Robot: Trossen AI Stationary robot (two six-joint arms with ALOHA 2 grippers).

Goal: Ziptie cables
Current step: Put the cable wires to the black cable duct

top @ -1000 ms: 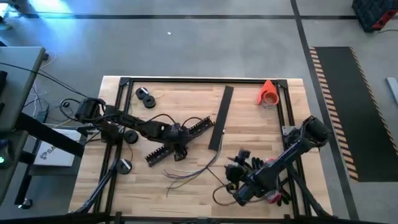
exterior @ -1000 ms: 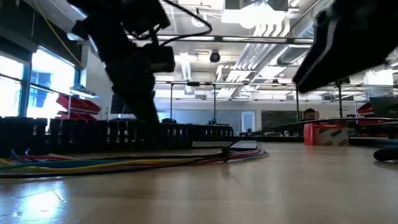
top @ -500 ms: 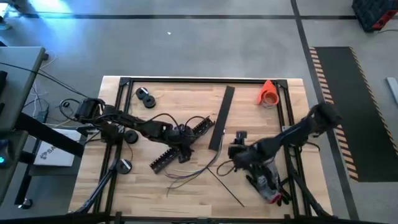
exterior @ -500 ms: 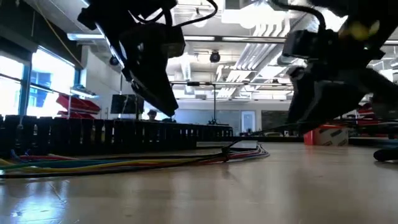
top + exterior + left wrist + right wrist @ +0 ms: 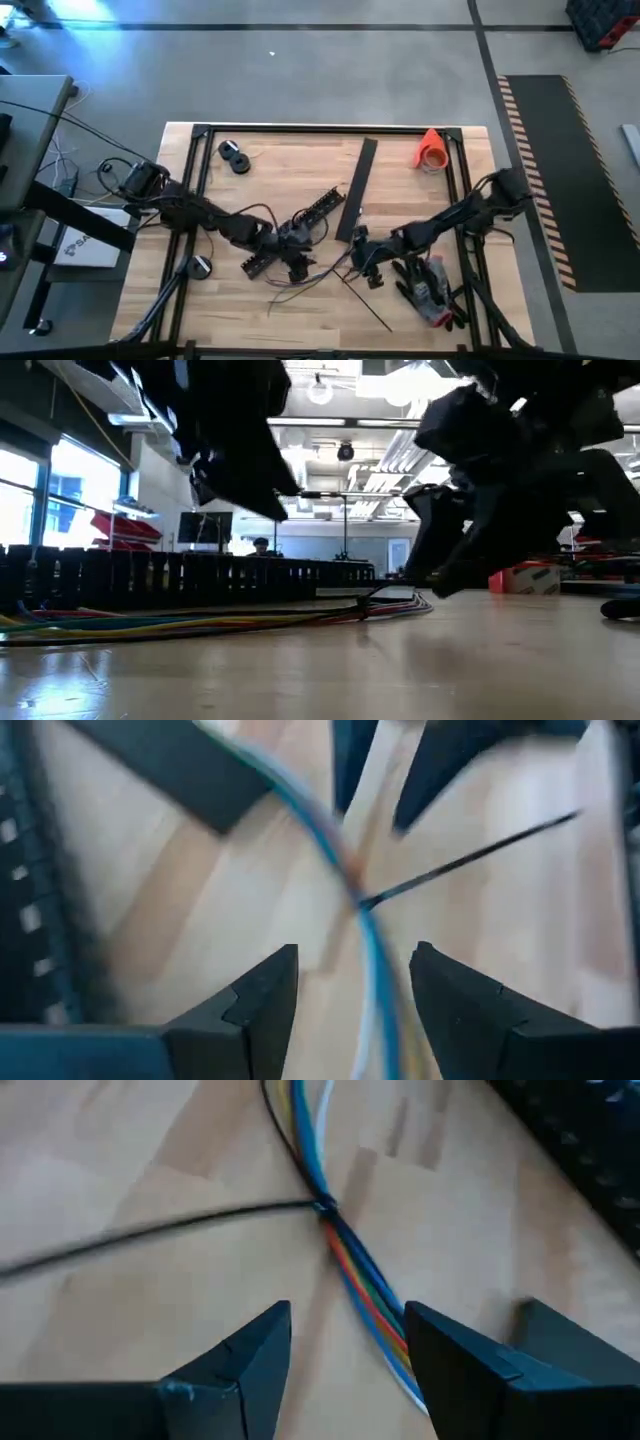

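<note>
Cables lie loose on the bench, middle front, between the two arms. Left gripper hangs low over the bundle, fingers spread, wires blurred in the gap. Right gripper just beside, fingers also spread, over the spot where a thin black ziptie meets the coloured wires. From the low view both grippers are dark shapes, details lost.
</note>
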